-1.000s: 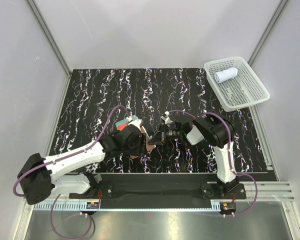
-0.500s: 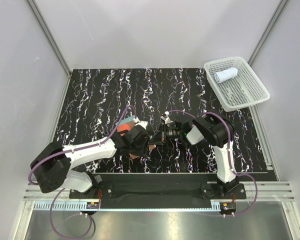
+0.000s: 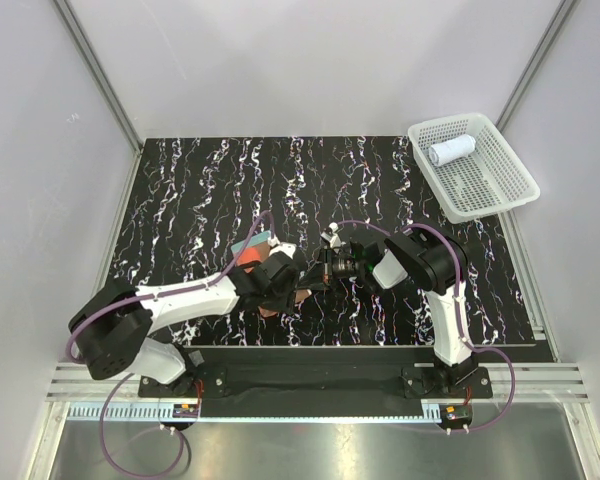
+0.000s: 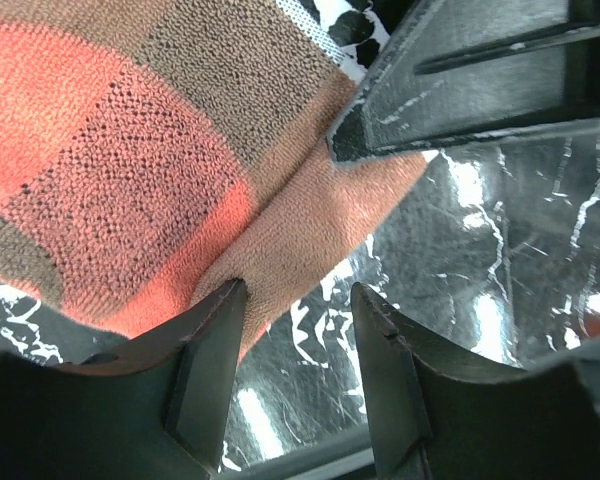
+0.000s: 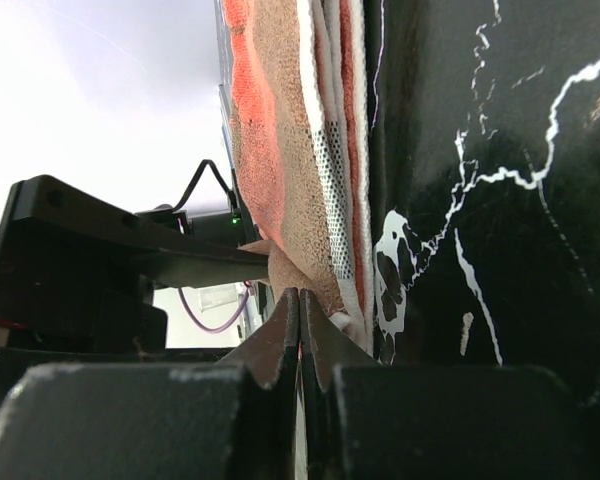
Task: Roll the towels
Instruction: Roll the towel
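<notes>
The orange-red towel with teal edging lies folded on the black marbled table, partly under my left wrist. In the left wrist view it fills the upper left, orange-red and brown. My left gripper is open; its left finger touches the towel's brown edge. From above it meets my right gripper. My right gripper is shut on the towel's brown corner. The white towel lies rolled in the basket.
The white mesh basket stands at the table's far right corner. Grey walls close in the table on the left, back and right. The right gripper's dark finger crosses the upper right of the left wrist view.
My left arm has lowered its gripper at the towel's near edge beside the right gripper. The right gripper has stayed put, shut on the corner.
</notes>
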{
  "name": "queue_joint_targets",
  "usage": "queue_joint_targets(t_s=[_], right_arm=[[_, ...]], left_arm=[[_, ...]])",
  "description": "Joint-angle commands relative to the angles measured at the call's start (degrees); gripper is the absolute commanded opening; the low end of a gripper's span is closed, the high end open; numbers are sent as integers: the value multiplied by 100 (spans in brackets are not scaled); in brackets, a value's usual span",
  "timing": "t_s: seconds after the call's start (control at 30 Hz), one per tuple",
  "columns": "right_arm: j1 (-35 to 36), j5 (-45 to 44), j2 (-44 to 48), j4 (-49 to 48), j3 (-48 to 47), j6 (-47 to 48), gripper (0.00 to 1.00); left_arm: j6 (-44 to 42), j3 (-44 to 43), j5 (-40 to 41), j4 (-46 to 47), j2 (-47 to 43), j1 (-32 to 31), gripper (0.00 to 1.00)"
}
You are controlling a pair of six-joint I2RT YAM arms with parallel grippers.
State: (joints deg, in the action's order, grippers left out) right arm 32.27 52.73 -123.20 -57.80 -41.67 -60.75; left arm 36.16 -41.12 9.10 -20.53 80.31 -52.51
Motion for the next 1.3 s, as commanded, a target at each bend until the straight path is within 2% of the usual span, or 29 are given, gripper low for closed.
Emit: queue_joint_targets(t_s=[0.0, 0.33, 0.5, 0.57, 0.6, 0.67, 0.7, 0.77, 0.8, 0.87, 0.9, 0.93, 0.97, 1.0, 1.03, 1.1, 1.27], right_arm=[[34, -474, -372, 225, -60, 415, 2], [25, -430, -381, 190, -61, 397, 1], [34, -404, -206, 164, 27, 354, 1], [34, -404, -56, 216, 71, 362, 1], [34, -421, 14, 356, 97, 388, 1], [42, -518, 355, 707, 124, 607, 3], [42, -701, 506, 1344, 107, 739, 4], [34, -991, 1092, 2190, -68, 1229, 6], [34, -1315, 1287, 3099, -165, 1415, 7], [34, -1685, 1831, 4000, -576, 1906, 10], [25, -2122, 1991, 4901, -744, 2057, 18], [25, -2387, 2140, 5354, -1103, 2180, 24], [16, -2669, 2394, 5750, -1289, 2390, 30], [16, -3202, 2501, 6615, -1465, 2480, 38], [7, -3460, 2598, 6937, -1623, 2559, 43], [7, -4065, 2879, 7648, -1932, 2682, 45], [7, -4762, 3712, 8451, -1837, 2622, 48]], left_arm=[[-109, -36, 241, 67, 230, -14, 52], [-74, 166, 390, -12, 687, -22, 53], [-48, -44, 549, -284, 1135, -31, 53], [-30, -255, 636, -503, 1432, -31, 50], [-39, -308, 637, -539, 1513, -40, 45], [-22, -414, 672, -609, 1723, -49, 40], [-39, -440, 672, -618, 1768, -57, 33], [-13, -466, 680, -627, 1873, -57, 26], [-13, -467, 680, -619, 1909, -66, 18], [13, -484, 672, -618, 1996, -66, 11], [5, -510, 663, -636, 2014, -75, 8], [5, -537, 672, -697, 2049, -75, 4], [22, -598, 663, -732, 2058, -75, 3], [22, -633, 637, -767, 2059, -75, 2], [49, -677, 567, -881, 2059, -75, 0], [145, -844, 409, -987, 2041, -75, 0], [540, -1204, -610, -1225, 1804, -66, 0]])
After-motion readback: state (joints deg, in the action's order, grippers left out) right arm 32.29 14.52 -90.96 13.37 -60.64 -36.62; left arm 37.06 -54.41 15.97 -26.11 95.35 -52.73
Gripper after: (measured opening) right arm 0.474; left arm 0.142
